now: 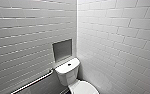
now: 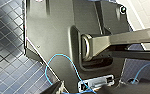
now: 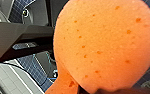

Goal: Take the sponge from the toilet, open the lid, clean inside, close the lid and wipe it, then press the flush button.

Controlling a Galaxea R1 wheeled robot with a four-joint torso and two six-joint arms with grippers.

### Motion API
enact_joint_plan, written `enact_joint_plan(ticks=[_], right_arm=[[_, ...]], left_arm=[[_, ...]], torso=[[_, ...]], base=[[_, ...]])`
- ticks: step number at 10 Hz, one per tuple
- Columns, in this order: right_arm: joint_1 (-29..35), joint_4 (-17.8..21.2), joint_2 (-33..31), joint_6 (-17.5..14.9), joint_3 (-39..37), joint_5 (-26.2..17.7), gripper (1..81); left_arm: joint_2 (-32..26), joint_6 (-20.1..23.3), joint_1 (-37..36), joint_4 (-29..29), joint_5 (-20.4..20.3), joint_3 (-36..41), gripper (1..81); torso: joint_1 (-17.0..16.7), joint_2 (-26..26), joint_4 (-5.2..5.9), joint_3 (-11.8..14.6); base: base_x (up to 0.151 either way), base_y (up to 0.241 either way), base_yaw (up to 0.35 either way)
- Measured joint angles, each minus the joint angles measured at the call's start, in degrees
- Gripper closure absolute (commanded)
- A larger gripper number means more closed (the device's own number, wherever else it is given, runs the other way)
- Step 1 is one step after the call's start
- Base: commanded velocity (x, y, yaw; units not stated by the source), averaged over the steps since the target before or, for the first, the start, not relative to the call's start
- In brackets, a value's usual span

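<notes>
Gripping the sponge close under its wrist camera, the right end effector looks closed on the pad's narrow lower edge; the orange foam hangs clear above the dark blue tiled floor with nothing else bearing it, so it is probably carried this way to keep its broad face free for wiping; the left end effector is open; the toilet stands in the corner where the two white tiled walls meet, beside a grab bar; the lid lies down over the bowl, so opening it is, I judge, not yet done; the flush button sits at the middle of the tank top, bare and reachable from above.
</notes>
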Motion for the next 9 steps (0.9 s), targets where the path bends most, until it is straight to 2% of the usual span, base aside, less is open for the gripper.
enact_joint_plan(ticks=[9], right_arm=[[-0.2,0.1,0.3,0.0,-1.4,0.2,81.1]], left_arm=[[0.0,0.0,-0.1,-0.1,-0.2,0.0,1.0]], torso=[[-0.1,0.0,0.0,0.0]], base=[[0.109,0.0,0.0]])
